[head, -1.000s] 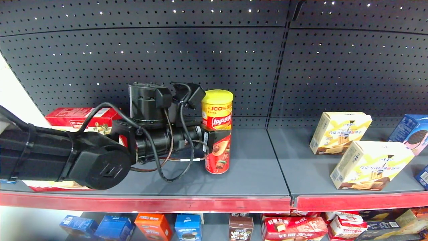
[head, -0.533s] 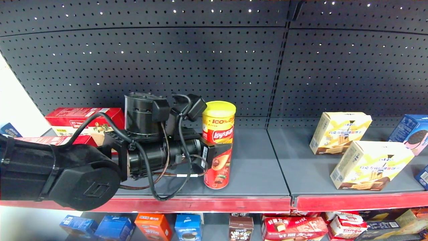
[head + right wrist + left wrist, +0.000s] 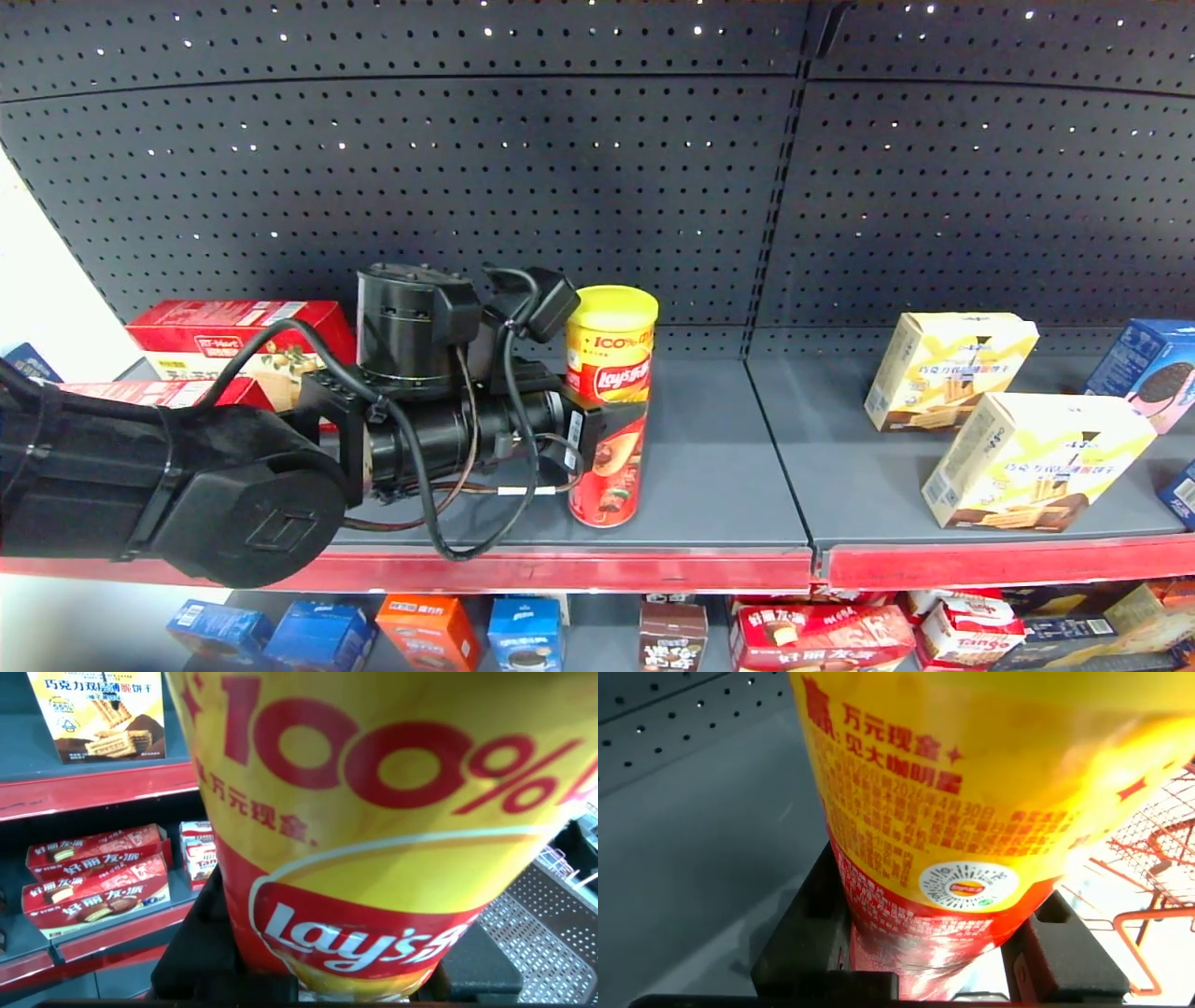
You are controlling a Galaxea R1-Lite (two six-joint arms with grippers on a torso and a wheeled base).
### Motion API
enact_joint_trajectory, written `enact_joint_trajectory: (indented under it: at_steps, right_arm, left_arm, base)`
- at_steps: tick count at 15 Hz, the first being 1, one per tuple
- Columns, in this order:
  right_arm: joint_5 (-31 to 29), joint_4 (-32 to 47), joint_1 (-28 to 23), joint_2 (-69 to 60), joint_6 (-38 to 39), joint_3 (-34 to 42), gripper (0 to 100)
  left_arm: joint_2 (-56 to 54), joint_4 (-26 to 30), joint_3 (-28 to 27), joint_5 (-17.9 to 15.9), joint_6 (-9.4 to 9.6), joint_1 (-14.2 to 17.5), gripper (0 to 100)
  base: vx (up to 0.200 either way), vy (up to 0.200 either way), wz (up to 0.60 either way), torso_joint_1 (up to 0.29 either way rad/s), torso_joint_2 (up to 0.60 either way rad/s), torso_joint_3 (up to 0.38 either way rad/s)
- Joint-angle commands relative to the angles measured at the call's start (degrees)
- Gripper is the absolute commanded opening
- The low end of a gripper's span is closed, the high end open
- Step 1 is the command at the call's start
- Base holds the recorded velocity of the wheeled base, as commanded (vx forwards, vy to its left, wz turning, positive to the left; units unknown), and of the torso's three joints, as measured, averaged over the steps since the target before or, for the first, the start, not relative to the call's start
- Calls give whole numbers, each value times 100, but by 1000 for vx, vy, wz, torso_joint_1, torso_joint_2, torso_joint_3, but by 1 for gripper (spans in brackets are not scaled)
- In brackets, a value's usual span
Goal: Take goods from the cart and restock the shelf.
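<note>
Head view: left gripper (image 3: 607,434) clamps chip can (image 3: 609,345) around the middle of its body, upright, shelf (image 3: 709,485) under it (near front edge). Likely light, stiff tube, slick, crushable: hold mid-body. Right gripper (image 3: 341,971) grips second can (image 3: 374,793).

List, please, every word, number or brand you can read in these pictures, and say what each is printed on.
"100%": right can, left can.
"Lay's": red logo on both cans.
"万元现金": both cans, wrist views.
"Tango": white-and-red pack, lower shelf.
Yellow boxes: "巧克力双层薄脆饼干"; red boxes, lower shelf: "好丽友·派".
</note>
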Motion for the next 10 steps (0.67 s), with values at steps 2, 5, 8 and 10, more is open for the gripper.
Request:
enact_joint_trajectory:
  at_steps: [2, 5, 8, 10]
  right_arm:
    - [1, 13, 0, -5, -1, -2, 0]
    - [1, 13, 0, -5, -1, 7, 0]
    - [1, 13, 0, -5, -1, 7, 0]
    - [1, 13, 0, -5, -1, -2, 0]
  left_arm:
    - [208, -18, -64, 1, -2, -3, 0]
    - [287, -53, -72, 1, -2, 23, 0]
    - [437, -62, -195, 1, -2, 40, 0]
    - [507, -62, -345, 1, -2, 40, 0]
  base:
    - [0, 0, 0, 0, 0, 0]
    - [0, 0, 0, 0, 0, 0]
    - [0, 0, 0, 0, 0, 0]
    - [0, 0, 0, 0, 0, 0]
